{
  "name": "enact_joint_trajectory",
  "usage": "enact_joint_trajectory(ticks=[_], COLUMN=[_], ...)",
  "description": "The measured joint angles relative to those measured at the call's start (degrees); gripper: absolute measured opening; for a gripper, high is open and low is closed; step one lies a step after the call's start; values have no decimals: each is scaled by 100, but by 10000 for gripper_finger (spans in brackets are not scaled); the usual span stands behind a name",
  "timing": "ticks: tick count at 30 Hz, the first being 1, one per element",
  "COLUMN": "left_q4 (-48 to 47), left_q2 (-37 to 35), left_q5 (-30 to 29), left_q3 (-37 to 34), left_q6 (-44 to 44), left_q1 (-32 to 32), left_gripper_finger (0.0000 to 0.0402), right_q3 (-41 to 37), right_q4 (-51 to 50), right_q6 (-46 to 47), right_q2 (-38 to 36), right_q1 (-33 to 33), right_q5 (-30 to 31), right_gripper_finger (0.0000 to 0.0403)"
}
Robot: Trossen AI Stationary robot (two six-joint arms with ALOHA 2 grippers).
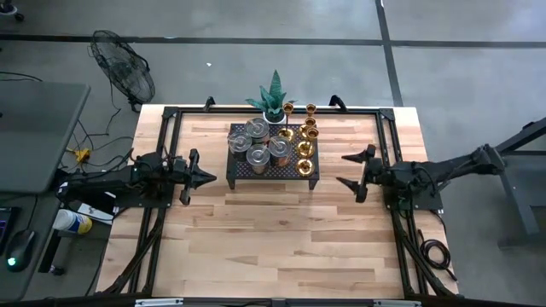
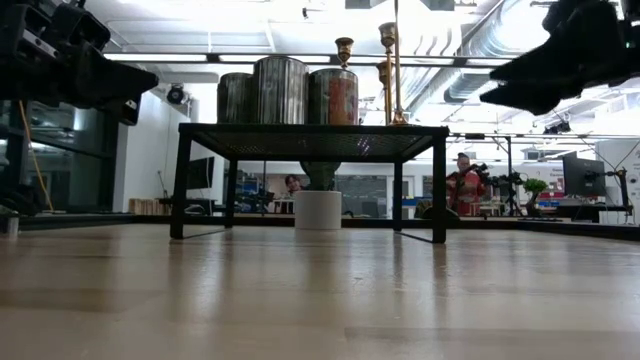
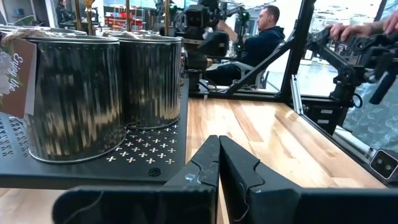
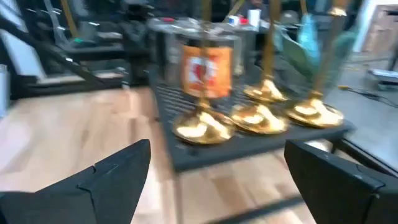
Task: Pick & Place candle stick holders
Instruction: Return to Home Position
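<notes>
On rack (image 1: 243, 170), candle stick holders (image 1: 304, 149) grouped; left pincer (image 1: 206, 176) together, right pincer (image 1: 344, 170) apart, flanking rack.

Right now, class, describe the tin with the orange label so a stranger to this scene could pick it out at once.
Start at the black perforated rack on the wooden table, beside the spiky green plant. Silvery tins crowd one half of it, gold holders the other. Yours is the tin bordering the gold ones, the only one showing an orange label.

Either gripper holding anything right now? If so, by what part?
Nothing held. Left gripper is shut and empty; right gripper is open and empty.
</notes>
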Motion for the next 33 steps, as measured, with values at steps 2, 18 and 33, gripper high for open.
enact_joint_trajectory(ticks=[2, 18, 33], left_q4=[-1, 1, 5], left_q2=[0, 0, -2], left_q5=[0, 0, 6], left_q3=[0, 0, 0], left_q6=[0, 0, 0], left_q1=[0, 0, 0], left_gripper_finger=[0, 0, 0], right_q3=[0, -979, -977], right_q4=[-418, 111, 13], right_q6=[0, -2, 0], right_q2=[-315, -1615, -2230], right_q1=[-159, -355, -1000], right_q5=[6, -62, -93], right_gripper_finger=[362, 362, 362])
